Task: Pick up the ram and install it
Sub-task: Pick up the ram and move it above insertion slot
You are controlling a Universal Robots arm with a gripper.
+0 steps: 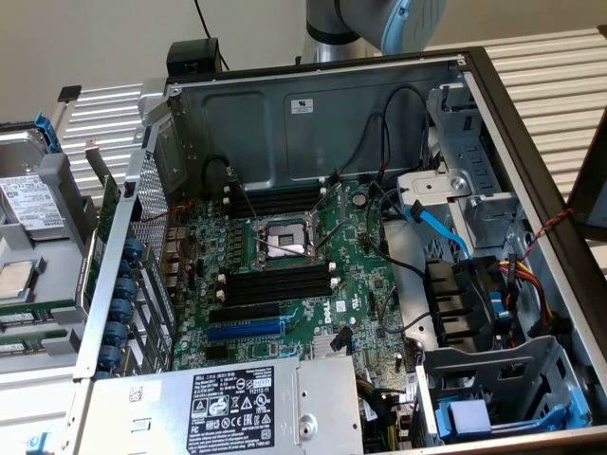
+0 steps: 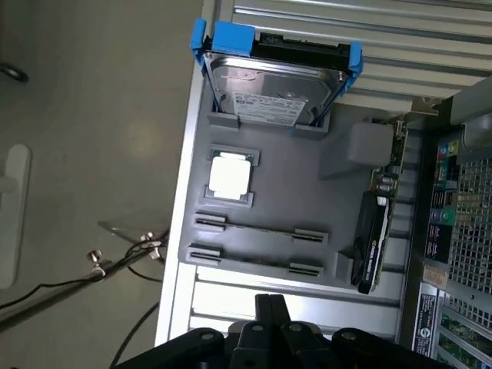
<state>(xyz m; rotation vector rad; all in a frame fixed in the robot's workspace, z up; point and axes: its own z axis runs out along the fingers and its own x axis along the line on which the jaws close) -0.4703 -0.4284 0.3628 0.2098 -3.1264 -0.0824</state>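
Tool (image 2: 269, 306) closed, gripping nothing. It hangs near the grey tray (image 2: 307, 181), where the ram (image 2: 257, 227) sits.

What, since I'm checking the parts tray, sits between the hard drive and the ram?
A square silver processor chip, in its own recess of the gray tray, between the hard drive and the ram; clearest in the wrist view.

Ram (image 1: 43, 308) parked in tray, not installed.
Thin green stick, on its long edge, level, held between clips of the gray tray (image 2: 307, 192), at the exterior view's left, outside the case.
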